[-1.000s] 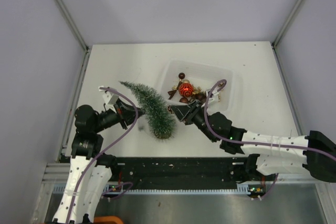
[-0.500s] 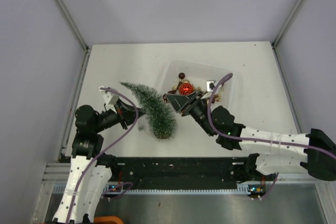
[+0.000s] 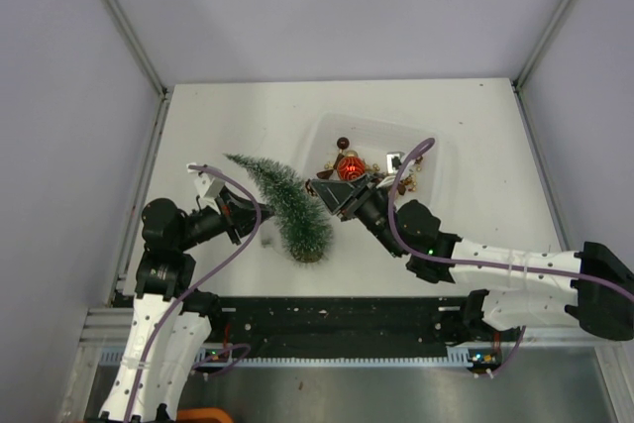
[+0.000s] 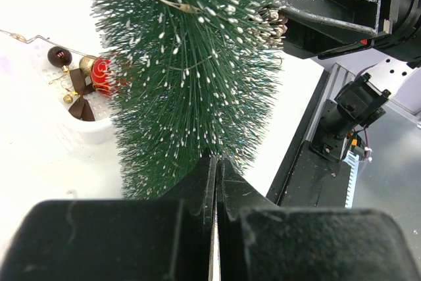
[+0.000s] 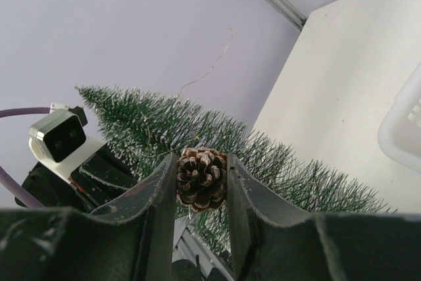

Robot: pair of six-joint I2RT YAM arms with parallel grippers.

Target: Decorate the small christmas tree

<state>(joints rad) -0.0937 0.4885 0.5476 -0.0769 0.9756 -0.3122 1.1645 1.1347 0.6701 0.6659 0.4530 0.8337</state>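
The small christmas tree (image 3: 282, 203) leans over the table, its tip to the far left and its wooden base (image 3: 309, 255) toward me. My left gripper (image 3: 254, 218) is shut, its tips (image 4: 216, 160) buried in the bristles of the tree (image 4: 184, 77) on its left side. My right gripper (image 3: 321, 188) is shut on a brown pinecone (image 5: 202, 179) and holds it against the right side of the tree (image 5: 276, 162). In the left wrist view the pinecone (image 4: 272, 21) touches the bristles beside the black right gripper (image 4: 329, 11).
A white tray (image 3: 436, 142) behind the right arm holds a red bauble (image 3: 349, 167), dark baubles and brown bows. The same tray (image 4: 85, 129) shows left of the tree in the left wrist view. The black rail (image 3: 327, 319) runs along the near edge.
My right gripper has carried the pinecone up a little, close beside the tree. The left gripper and the tree have stayed put.
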